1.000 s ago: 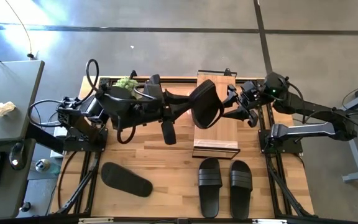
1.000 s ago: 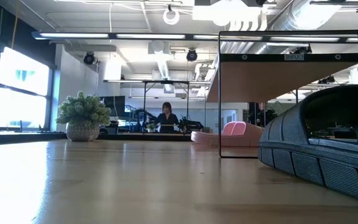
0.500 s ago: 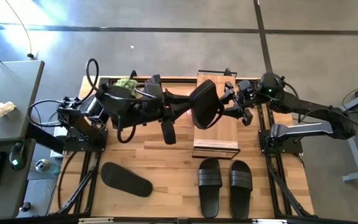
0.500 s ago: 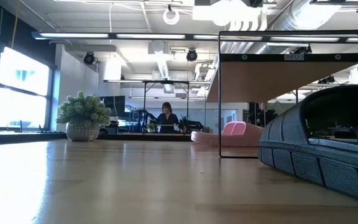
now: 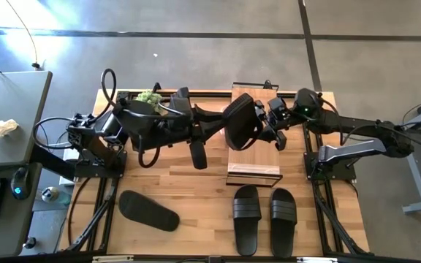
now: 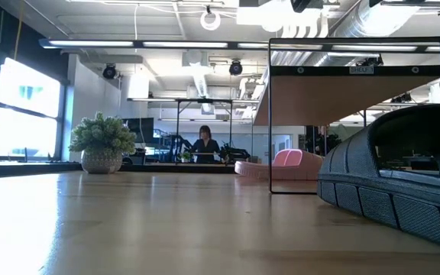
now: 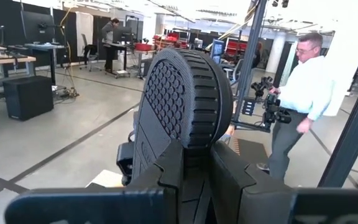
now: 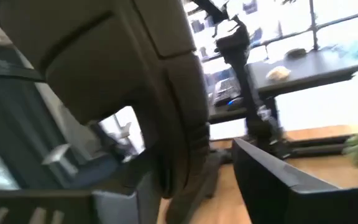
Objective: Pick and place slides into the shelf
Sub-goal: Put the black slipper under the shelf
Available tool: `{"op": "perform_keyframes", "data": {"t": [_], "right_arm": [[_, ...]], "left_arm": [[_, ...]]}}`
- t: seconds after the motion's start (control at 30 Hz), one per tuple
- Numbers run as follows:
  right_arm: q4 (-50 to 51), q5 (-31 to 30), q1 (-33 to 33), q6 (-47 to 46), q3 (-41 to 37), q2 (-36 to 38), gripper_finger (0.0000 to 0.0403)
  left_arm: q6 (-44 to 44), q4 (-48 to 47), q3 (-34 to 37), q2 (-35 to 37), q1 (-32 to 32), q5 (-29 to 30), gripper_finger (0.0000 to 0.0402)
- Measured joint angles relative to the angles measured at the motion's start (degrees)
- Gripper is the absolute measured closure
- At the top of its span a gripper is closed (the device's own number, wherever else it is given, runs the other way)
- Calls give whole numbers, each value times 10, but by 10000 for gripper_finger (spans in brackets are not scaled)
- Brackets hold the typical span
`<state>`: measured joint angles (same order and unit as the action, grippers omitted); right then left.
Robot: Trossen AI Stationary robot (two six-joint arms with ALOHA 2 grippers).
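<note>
The left gripper [image 5: 221,126] was clamped tight on a black slide [image 5: 240,121] and held it up on its edge, over the shelf [image 5: 254,157]. The right gripper [image 5: 270,126] was just beside the slide's other side, and its fingers were part open, though I cannot tell whether they were moving. Below the grippers, two more black slides [image 5: 263,216] lay side by side on the worktop [image 5: 203,197].

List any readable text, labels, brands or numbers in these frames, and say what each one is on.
Small white label on the front edge of the shelf, low view: too small to read for certain.
Sole of the black slide held in the left gripper: tread pattern only, no lettering seen.
Nothing else is legible.
</note>
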<state>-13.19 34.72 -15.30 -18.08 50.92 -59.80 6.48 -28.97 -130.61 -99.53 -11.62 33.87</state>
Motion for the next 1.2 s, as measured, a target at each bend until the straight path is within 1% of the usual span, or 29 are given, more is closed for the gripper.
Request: {"op": "perform_keyframes", "data": {"t": [0.1, 0.17, 0.23, 0.27, 0.3, 0.43, 0.57, 0.7, 0.8, 0.87, 0.93, 1.03, 1.2], "right_arm": [[0, -20, 6, 19, 0, 1, 283], [-2, -19, 7, 20, 0, 2, 326], [1, -17, 7, 16, 0, 1, 370], [3, -17, 7, 16, 0, 2, 381], [5, -17, 7, 15, 0, 2, 385], [29, -44, 7, -5, 0, 12, 374], [91, -48, 5, 16, 0, 36, 389], [147, -60, 4, 15, 0, 63, 389], [206, -78, 3, 11, 0, 88, 389], [256, -80, 1, -7, 0, 105, 389], [295, -75, -1, -37, 0, 121, 389], [360, -41, -5, -85, 0, 140, 389], [415, 53, -5, -175, 0, 144, 389]], "left_arm": [[0, -13, 0, 0, 0, 0, 364], [0, -24, 0, 0, 0, 0, 363], [7, -34, -1, 0, 0, 0, 353], [15, -37, -1, 0, 0, 0, 345], [22, -39, -1, 0, 0, 0, 334], [20, -54, -1, 1, 0, 0, 282], [-7, -92, -1, 9, 0, -19, 233], [-31, -128, -8, 17, 0, -33, 202], [-51, -167, -14, 22, -5, -36, 198], [-82, -192, -18, 27, -9, -35, 203], [-117, -237, -19, 34, -17, -32, 212], [-160, -304, -19, 34, -31, -9, 227], [-270, -416, -18, 9, -62, 54, 248]]}}
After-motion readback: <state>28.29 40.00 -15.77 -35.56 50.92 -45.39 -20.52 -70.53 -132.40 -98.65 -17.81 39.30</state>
